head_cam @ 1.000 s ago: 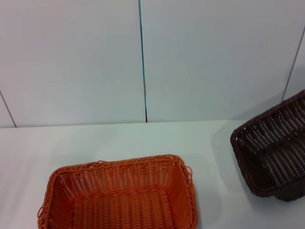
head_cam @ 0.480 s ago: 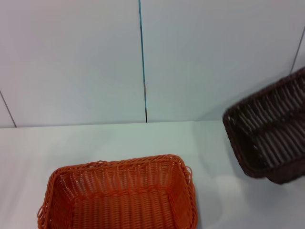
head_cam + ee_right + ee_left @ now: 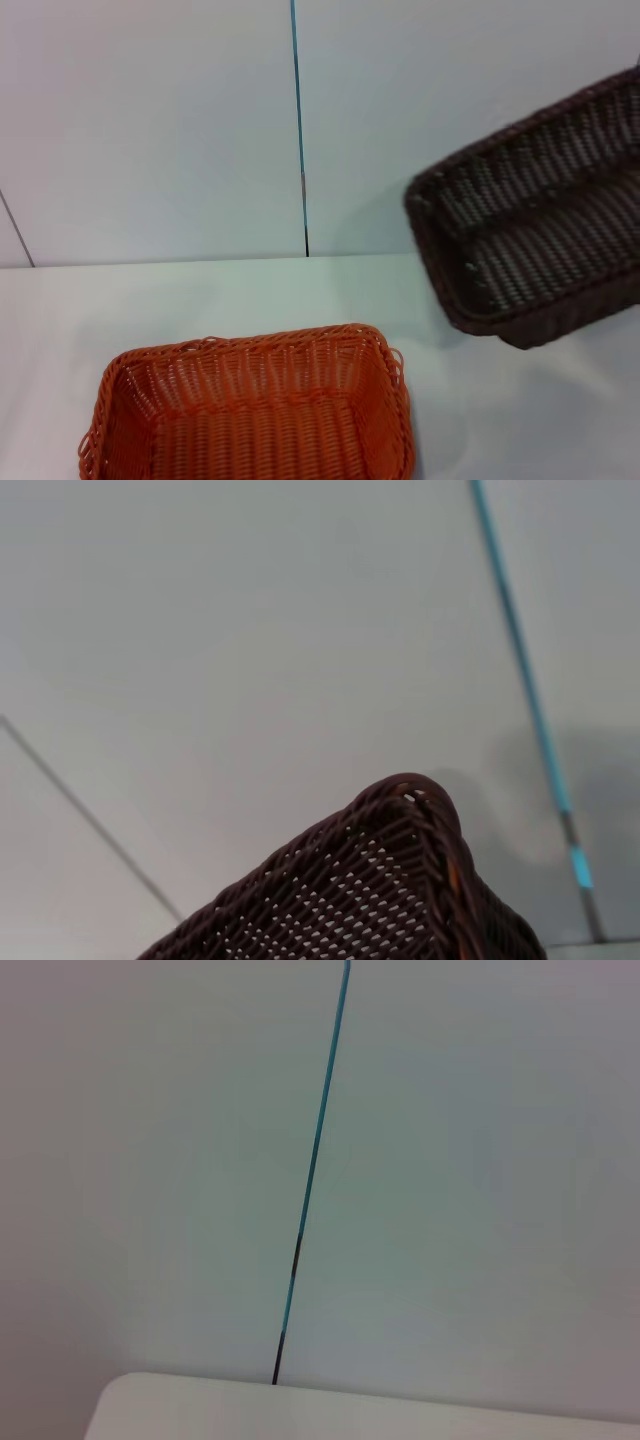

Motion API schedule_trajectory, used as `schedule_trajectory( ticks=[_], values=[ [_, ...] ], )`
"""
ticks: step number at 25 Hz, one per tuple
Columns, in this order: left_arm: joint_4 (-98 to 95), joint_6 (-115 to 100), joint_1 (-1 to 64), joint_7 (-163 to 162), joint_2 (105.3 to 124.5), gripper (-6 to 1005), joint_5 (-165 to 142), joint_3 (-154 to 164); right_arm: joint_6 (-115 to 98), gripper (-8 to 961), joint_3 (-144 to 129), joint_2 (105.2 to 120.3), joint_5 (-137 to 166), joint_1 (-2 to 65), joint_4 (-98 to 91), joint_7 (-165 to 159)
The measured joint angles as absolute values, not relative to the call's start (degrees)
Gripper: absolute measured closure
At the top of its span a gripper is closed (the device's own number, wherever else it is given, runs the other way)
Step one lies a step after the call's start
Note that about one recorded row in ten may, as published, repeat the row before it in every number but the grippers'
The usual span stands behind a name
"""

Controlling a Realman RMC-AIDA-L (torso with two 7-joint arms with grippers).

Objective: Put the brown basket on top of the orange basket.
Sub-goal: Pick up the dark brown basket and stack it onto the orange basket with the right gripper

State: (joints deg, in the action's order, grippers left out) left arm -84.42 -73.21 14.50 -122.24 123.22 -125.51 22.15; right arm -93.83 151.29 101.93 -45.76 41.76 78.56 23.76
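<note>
Brown basket (image 3: 535, 235) hangs tilted in the air at far right, above the white table (image 3: 250, 290); orange basket (image 3: 250, 410) sits near, centre-left. Only the right wrist view shows its rim corner (image 3: 400, 880) close up. Neither gripper is visible.

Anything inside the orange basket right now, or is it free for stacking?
The orange basket shows only its bare woven floor and walls; its near part runs out of the head view. The brown basket is tilted in the air to its right, not over it.

No arm, gripper, casing, cable or marking of the robot is shown in the head view or in either wrist view, so its appearance cannot be told.
</note>
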Motion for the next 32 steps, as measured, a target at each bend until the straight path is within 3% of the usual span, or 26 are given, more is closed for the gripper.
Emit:
schedule_trajectory(
  ticks=[6,13,24,32],
  values=[
    [-84.30,-74.22,14.86,-121.82,123.06,337,-125.12,18.45,-93.82,765,148.45,102.86,-48.61,42.15,77.86,21.35],
    [-84.45,-73.94,14.44,-121.53,123.17,338,-121.47,15.52,-93.66,765,146.62,105.79,-51.73,42.26,77.82,18.39],
    [-79.27,-73.68,14.98,-118.82,121.10,339,-121.72,12.85,-89.68,766,136.88,110.94,-53.82,42.89,77.94,13.61],
    [-77.14,-73.97,15.16,-117.73,120.48,337,-121.79,12.74,-86.28,765,132.32,113.02,-53.42,41.54,77.73,14.10]
  ],
)
